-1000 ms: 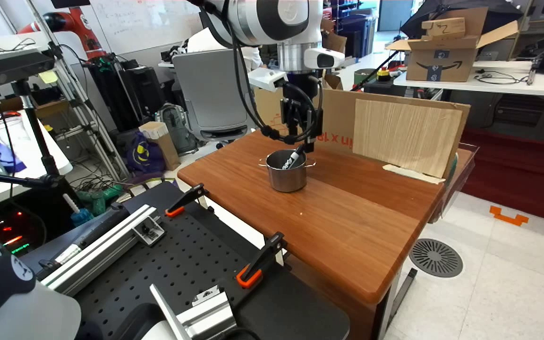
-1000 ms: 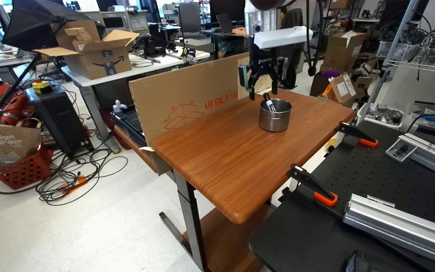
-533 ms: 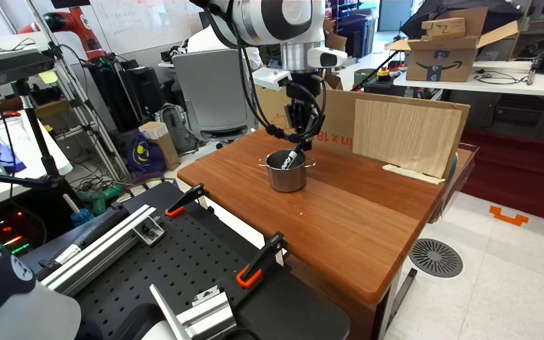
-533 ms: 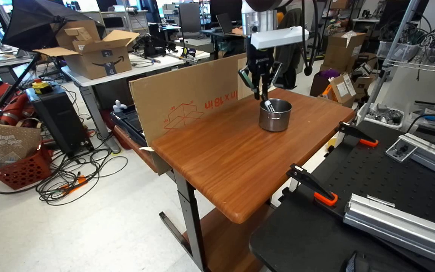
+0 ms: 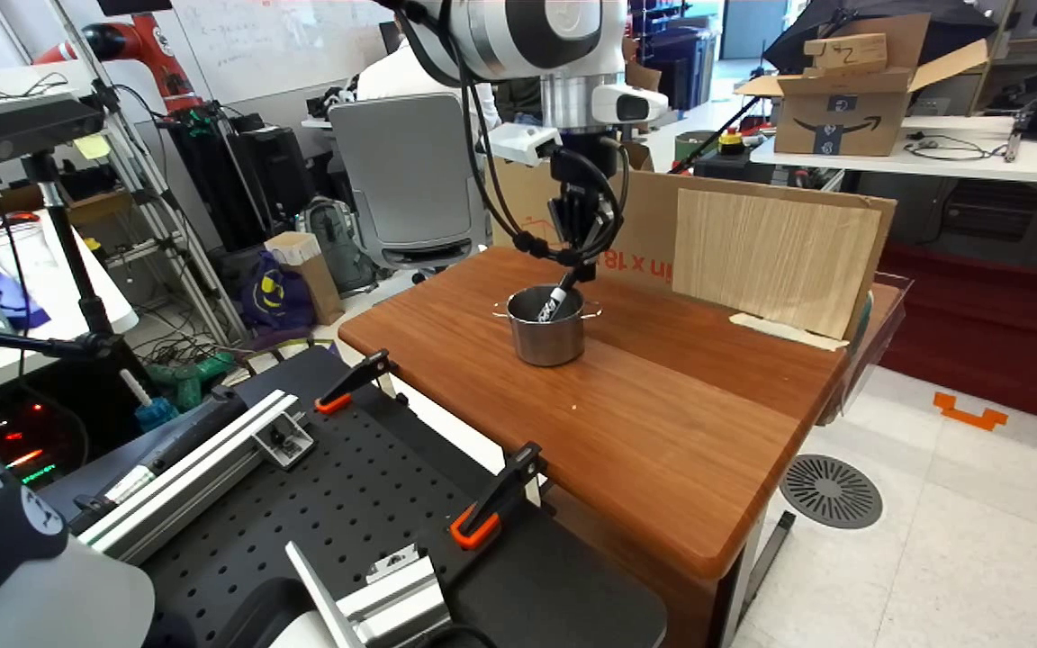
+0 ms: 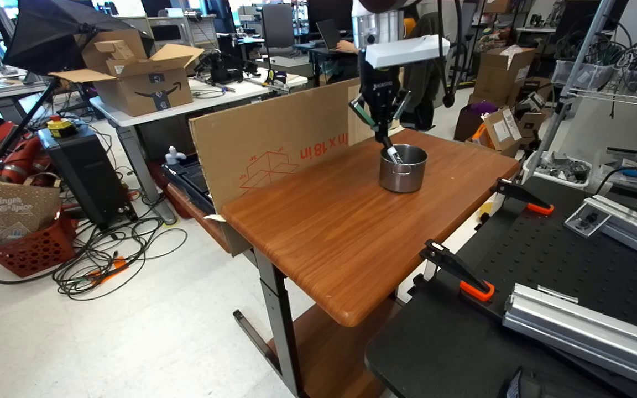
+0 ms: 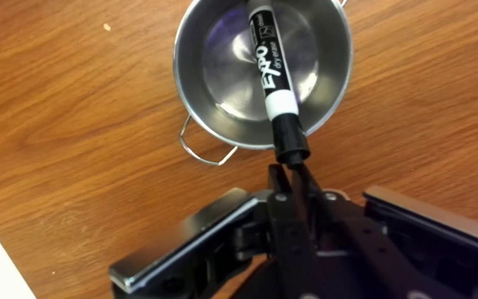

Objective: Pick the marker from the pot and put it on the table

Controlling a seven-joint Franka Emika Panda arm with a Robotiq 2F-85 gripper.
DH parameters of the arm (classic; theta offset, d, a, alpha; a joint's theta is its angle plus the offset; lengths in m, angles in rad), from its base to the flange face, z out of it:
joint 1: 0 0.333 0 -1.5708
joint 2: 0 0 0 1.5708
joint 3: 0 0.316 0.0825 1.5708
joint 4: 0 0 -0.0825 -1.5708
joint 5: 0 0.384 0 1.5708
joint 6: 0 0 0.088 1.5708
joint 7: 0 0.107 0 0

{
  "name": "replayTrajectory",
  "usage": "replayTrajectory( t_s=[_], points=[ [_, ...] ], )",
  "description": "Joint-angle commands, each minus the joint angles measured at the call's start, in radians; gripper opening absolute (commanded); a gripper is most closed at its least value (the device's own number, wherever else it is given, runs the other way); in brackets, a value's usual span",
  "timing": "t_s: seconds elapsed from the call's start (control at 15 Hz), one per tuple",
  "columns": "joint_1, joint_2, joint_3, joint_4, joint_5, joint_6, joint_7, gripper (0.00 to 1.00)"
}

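Observation:
The marker (image 7: pixel 269 62), black with white lettering and a white band, leans inside the pot with its capped end sticking out over the rim. Round and silvery grey, the pot (image 5: pixel 550 344) has thin wire handles and stands on the reddish-brown table (image 6: pixel 340 221). My gripper (image 7: pixel 289 169) is beside the pot's rim, its fingers nearly together and pinching the end of the marker's black cap. In both exterior views the cap runs straight into the fingertips, so its very end is hidden. The marker's lower end is still down in the pot.
A cardboard panel (image 6: pixel 274 138) stands along the table's far edge, with a pale plywood board (image 5: pixel 775 256) against it. The black workbench (image 5: pixel 374 486) adjoins the table, with orange-tipped clamps (image 5: pixel 491 499) at the joint. A grey chair (image 5: pixel 406 171) is behind.
The gripper's fingers have come from wide apart to nearly together at the cap. The marker has shifted a little inside the pot. The pot has stayed in place.

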Motion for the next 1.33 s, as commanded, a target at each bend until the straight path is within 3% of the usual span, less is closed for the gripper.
replayTrajectory(
  t_s=[0.0,0.53,0.6,0.67,0.73,1.27],
  points=[
    [0.018,0.025,-0.019,0.04,-0.016,-0.049,0.013,0.42],
    [0.033,0.023,-0.021,0.019,-0.054,-0.054,0.009,0.99],
    [0.034,0.021,-0.02,0.015,-0.061,-0.053,0.004,0.76],
    [0.037,0.022,-0.021,0.014,-0.072,-0.057,0.003,0.62],
    [0.038,0.022,-0.021,0.012,-0.079,-0.056,0.004,0.62],
    [0.041,0.025,-0.019,0.02,-0.101,-0.063,0.003,0.02]
  ],
)
